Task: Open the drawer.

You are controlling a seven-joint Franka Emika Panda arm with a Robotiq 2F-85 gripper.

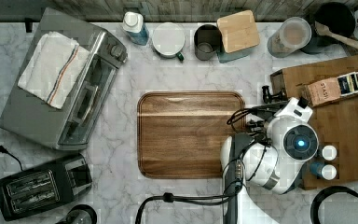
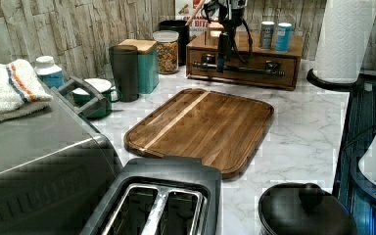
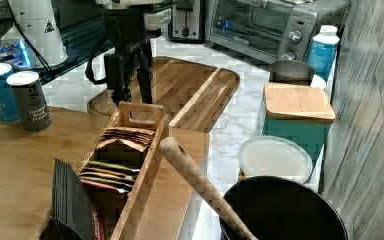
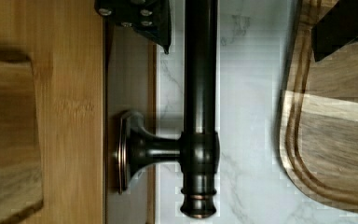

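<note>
Glossy dark metal handle (image 4: 199, 107), wood drawer (image 2: 242, 66), marble counter (image 1: 121, 186)

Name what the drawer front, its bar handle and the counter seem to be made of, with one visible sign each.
Drawer: medium-brown wood with a matte finish, grain lines showing. Bar handle: probably dark metal, bronze or black, going by its smooth sheen and turned end cap. Counter: marble or a marble-look laminate, white with grey veining; which of the two cannot be told.

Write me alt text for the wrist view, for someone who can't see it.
Close-up from above of the drawer's black bar handle, held off the brown wooden drawer front by a round post, with the end effector's fingers open on either side. White marble countertop and a dark wooden tray lie beyond.
</note>
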